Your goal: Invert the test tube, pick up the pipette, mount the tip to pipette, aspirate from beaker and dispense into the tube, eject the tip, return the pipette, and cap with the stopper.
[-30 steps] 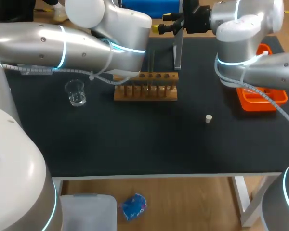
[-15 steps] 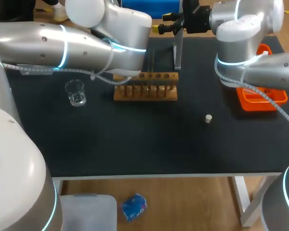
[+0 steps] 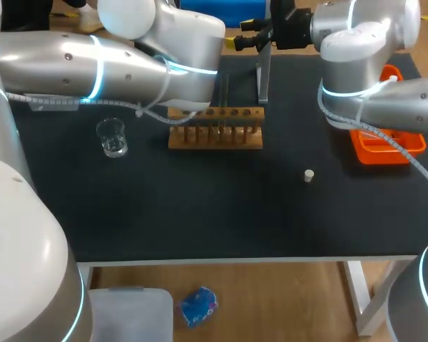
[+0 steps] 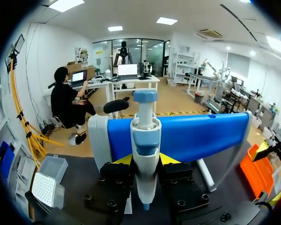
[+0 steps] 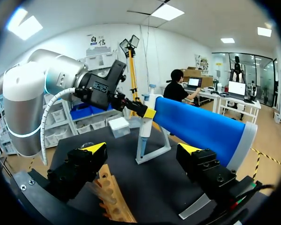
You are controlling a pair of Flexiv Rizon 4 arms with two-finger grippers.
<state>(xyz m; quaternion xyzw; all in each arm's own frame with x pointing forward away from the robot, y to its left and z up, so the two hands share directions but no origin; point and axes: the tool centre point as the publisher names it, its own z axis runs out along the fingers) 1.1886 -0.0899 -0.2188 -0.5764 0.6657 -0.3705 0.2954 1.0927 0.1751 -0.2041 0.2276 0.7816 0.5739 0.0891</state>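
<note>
Black tabletop (image 3: 200,214): small white stopper (image 3: 309,175) lay nearest, well apart from rest. Farther back, clear glass beaker (image 3: 112,137) and wooden test tube rack (image 3: 215,135). At far edge, left gripper (image 4: 143,161) clamped white-and-blue pipette (image 4: 144,136) upright at grey stand (image 3: 262,78); right gripper (image 5: 143,152) hung spread wide, empty.

Nothing legible on the table (image 3: 200,206); small label (image 5: 101,87) on left arm (image 5: 33,93) too blurred to read.
</note>
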